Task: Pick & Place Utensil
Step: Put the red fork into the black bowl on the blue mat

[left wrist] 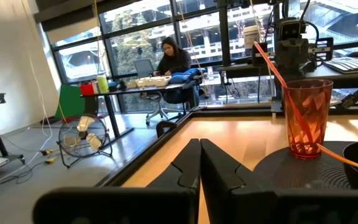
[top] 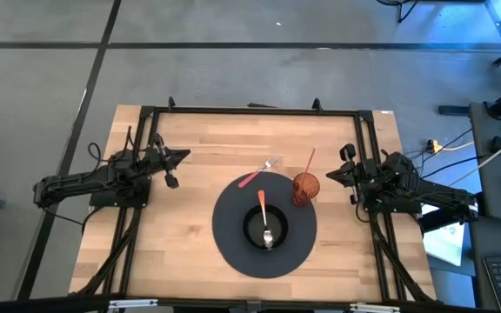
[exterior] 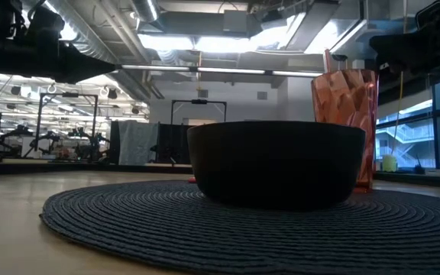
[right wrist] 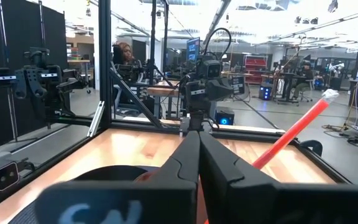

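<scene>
Spoon (top: pixel 265 219) resting in the black bowl (top: pixel 265 228) at the surface's centre, both the left gripper (top: pixel 183 156) and right gripper (top: pixel 329 175) with fingers pressed together, empty, near opposite side edges.

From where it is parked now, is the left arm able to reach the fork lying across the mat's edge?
Probably yes. The fork lies across the mat's upper left edge, on the left gripper's side. Nothing stands between them; the cup and bowl sit farther right.
</scene>
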You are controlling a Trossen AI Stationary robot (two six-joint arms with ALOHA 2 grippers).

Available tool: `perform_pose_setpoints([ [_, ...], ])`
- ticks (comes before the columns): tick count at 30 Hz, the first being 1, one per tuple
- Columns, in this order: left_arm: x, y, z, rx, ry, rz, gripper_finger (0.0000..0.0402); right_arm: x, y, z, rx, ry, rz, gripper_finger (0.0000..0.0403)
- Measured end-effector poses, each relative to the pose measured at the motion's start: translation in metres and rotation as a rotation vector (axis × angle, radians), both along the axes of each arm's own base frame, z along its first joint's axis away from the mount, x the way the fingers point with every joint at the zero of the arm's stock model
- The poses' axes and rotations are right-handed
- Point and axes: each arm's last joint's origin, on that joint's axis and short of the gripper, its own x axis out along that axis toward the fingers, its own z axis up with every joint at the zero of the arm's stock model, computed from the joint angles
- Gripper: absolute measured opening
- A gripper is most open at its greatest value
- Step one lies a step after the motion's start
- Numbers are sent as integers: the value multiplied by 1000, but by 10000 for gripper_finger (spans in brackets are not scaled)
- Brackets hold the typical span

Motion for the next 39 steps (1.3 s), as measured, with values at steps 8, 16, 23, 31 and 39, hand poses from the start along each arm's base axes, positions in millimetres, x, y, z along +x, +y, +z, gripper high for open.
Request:
perform_pose_setpoints([
  [8, 0, 0, 0, 0, 0, -1, 7, 0, 0, 0, -6, -1, -1, 10],
  [16, 0, 0, 0, 0, 0, -1, 7, 0, 1, 0, -7, 1, 19, 4],
  [23, 0, 0, 0, 0, 0, -1, 5, 0, 1, 0, -10, 2, 33, 13],
  [31, 0, 0, 0, 1, 0, -1, 8, 0, 1, 0, -13, 1, 32, 8],
  [39, 0, 0, 2, 5, -21, 10, 4, 0, 1, 0, -16, 1, 32, 12],
])
